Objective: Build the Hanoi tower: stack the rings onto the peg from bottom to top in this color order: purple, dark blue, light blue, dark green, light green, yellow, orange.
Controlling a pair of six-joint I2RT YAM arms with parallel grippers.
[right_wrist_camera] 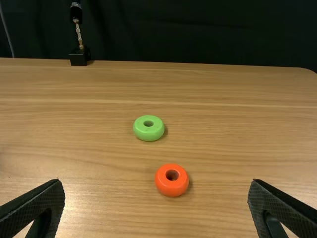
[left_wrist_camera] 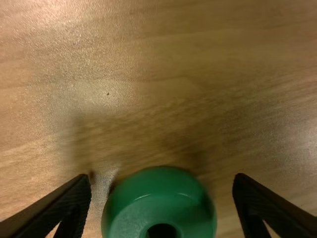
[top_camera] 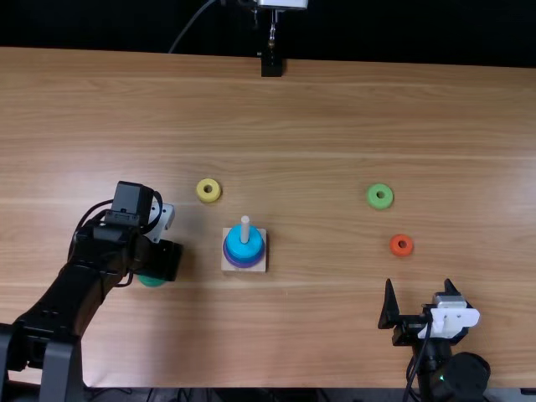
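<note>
Left gripper (top_camera: 165, 258) points down, right gripper (top_camera: 419, 286) points forward — each with 2 fingers apart.

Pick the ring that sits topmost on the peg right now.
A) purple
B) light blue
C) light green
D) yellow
B: the light blue ring lies on top of the purple ring around the peg, while the yellow ring and the light green ring lie on the table.
</note>
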